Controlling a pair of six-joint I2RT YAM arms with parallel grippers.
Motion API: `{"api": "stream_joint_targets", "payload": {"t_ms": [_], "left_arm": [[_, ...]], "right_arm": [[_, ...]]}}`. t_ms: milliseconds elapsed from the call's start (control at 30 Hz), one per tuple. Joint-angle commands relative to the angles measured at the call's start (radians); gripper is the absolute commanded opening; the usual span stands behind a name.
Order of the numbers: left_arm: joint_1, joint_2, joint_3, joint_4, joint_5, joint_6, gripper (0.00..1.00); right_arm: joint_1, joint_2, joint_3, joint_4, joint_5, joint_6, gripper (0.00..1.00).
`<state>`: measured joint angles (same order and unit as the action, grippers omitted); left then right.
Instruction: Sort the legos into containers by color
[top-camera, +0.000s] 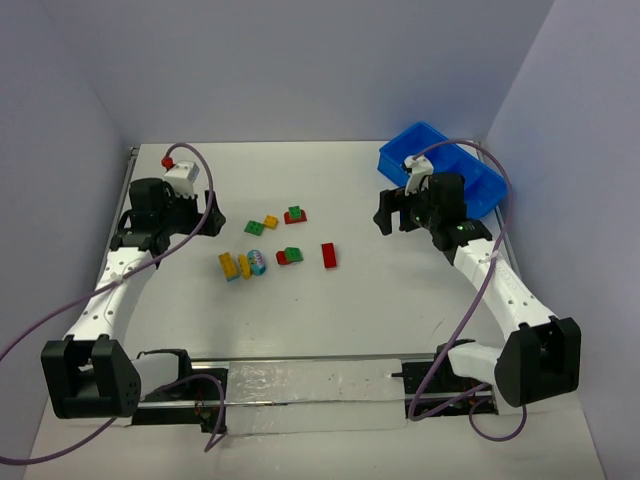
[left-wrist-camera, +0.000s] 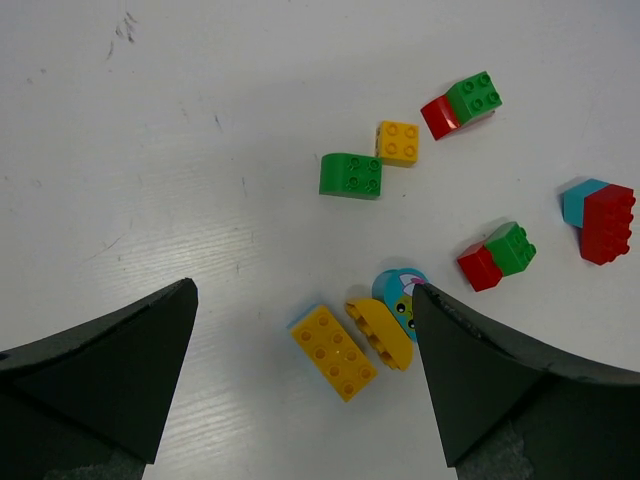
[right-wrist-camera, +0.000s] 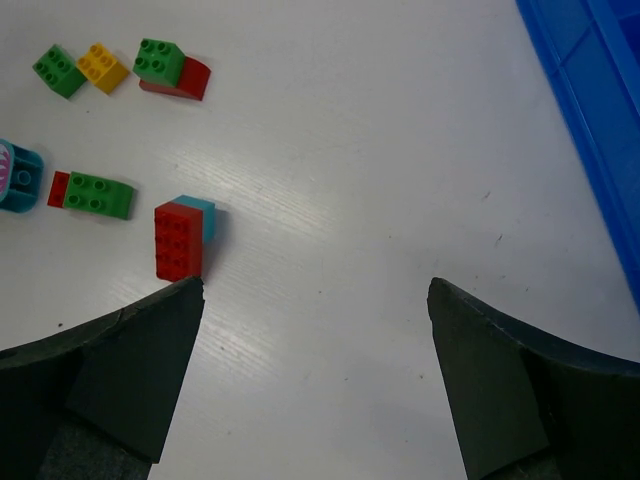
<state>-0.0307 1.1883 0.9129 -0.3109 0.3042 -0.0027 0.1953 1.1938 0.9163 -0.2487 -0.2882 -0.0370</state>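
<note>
The sorting looks like it is just at the start. All the small plastic lego bricks (top-camera: 275, 245) lie loose in the middle of the white table (top-camera: 350, 320). None of them is in a gripper.

The left gripper (left-wrist-camera: 305, 300) hangs over the left side of the pile. Its two black fingers (left-wrist-camera: 110, 370) are spread wide with nothing between them. Just below it are a long yellow studded brick (left-wrist-camera: 334, 351), a curved yellow brick (left-wrist-camera: 381, 333) and a round light blue piece (left-wrist-camera: 400, 295), all close together.

The right gripper (right-wrist-camera: 316, 290) is also wide open and holds nothing. The nearest brick to it is a red brick stuck on a light blue brick (right-wrist-camera: 180, 240), off to one side of its fingers.

The next move is probably to pick one brick. The gripper has to come down with one finger on each side of it and then close. The bricks made of two colours may need pulling apart first.

The bright blue plastic bin with dividers (top-camera: 400, 150) sits at the far right corner, well apart from the bricks. The parts that show look empty, but the right arm hides some of it, so that is not sure.
</note>
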Motion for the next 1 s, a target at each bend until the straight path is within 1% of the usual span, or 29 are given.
{"api": "stream_joint_targets", "payload": {"t_ms": [0, 100, 200, 300, 400, 433, 500, 600, 733, 967], "left_arm": [[0.003, -0.003, 0.022, 0.017, -0.007, -0.034, 0.99], [0.003, 0.018, 0.042, -0.003, -0.04, -0.054, 0.99], [0.003, 0.016, 0.047, 0.003, -0.069, -0.055, 0.99], [0.003, 0.01, 0.042, 0.014, -0.088, -0.061, 0.99], [0.003, 0.011, 0.046, 0.012, -0.092, -0.068, 0.99], [0.003, 0.015, 0.05, 0.009, -0.099, -0.072, 0.99], [0.003, 0.017, 0.05, 0.01, -0.112, -0.072, 0.99], [0.003, 0.016, 0.042, 0.018, -0.121, -0.07, 0.99], [0.003, 0.016, 0.025, 0.028, -0.128, -0.065, 0.99], [0.003, 0.026, 0.015, 0.039, -0.133, -0.058, 0.99]], "right_arm": [[0.042, 0.014, 0.015, 0.058, 0.058, 0.078, 1.0], [0.114, 0.051, 0.062, 0.019, 0.186, 0.12, 1.0], [0.198, 0.095, 0.11, -0.013, 0.22, 0.161, 1.0], [0.246, 0.138, 0.15, -0.042, 0.241, 0.211, 1.0], [0.293, 0.206, 0.207, -0.103, 0.276, 0.246, 0.99], [0.306, 0.251, 0.24, -0.14, 0.283, 0.261, 0.98], [0.327, 0.333, 0.28, -0.205, 0.287, 0.275, 0.96], [0.35, 0.405, 0.325, -0.252, 0.286, 0.292, 0.93], [0.39, 0.466, 0.344, -0.256, 0.273, 0.322, 0.9], [0.432, 0.554, 0.387, -0.264, 0.257, 0.338, 0.9]]}}
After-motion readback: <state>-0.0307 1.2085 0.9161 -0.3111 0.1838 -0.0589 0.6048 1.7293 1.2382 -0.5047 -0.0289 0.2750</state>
